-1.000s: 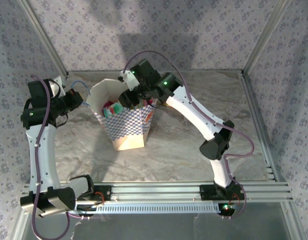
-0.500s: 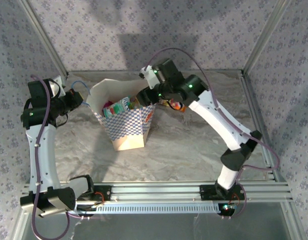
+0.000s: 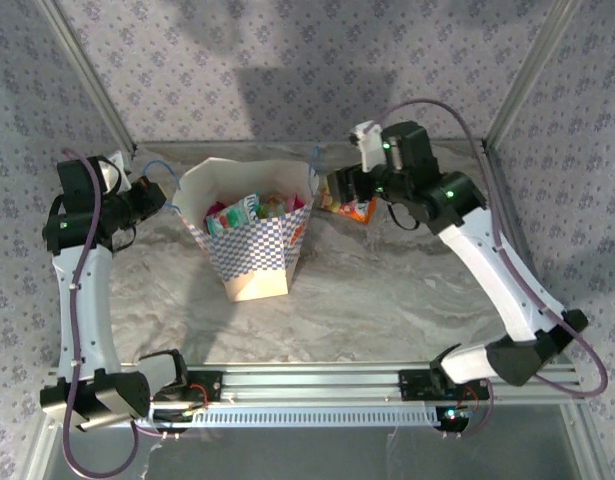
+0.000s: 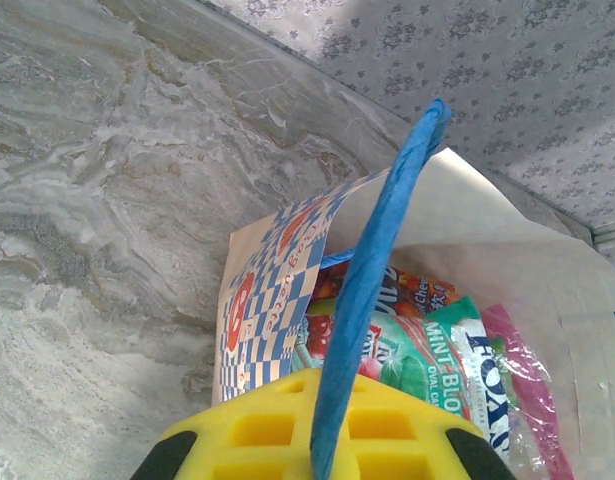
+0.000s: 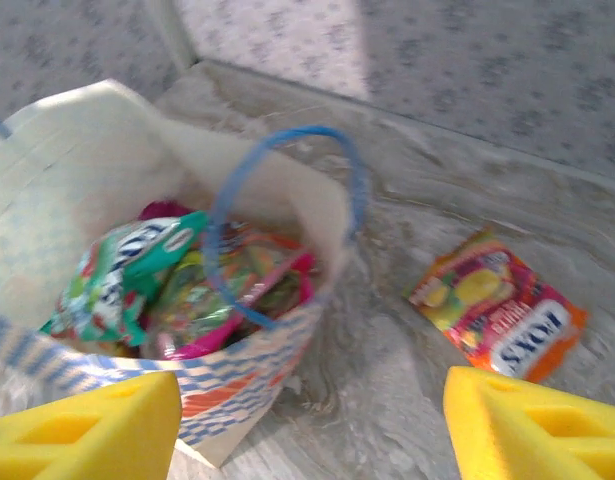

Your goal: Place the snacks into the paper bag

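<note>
The cream paper bag (image 3: 255, 262) with its blue-checkered band stands open left of the table's centre. My left gripper (image 3: 159, 200) is shut on the bag's left blue cord handle (image 4: 372, 270), which runs between its yellow pads (image 4: 387, 430). Inside the bag lie a teal-white packet (image 5: 127, 272), a multicoloured packet with pink edges (image 5: 242, 295) and other snacks. A small orange packet (image 5: 497, 308) lies flat on the table just right of the bag (image 5: 77, 170). My right gripper (image 5: 312, 435) hovers open and empty near the bag's right edge, beside the orange packet (image 3: 357, 209).
The marble-patterned table (image 3: 387, 290) is fenced by patterned walls with metal corner posts (image 3: 522, 70). The bag's right blue handle (image 5: 287, 200) arches up between my right gripper and the bag's mouth. Bare table lies in front of and right of the bag.
My right gripper has drawn back from over the bag's mouth to the right, ending beside the orange packet. The left arm and the bag have stayed put.
</note>
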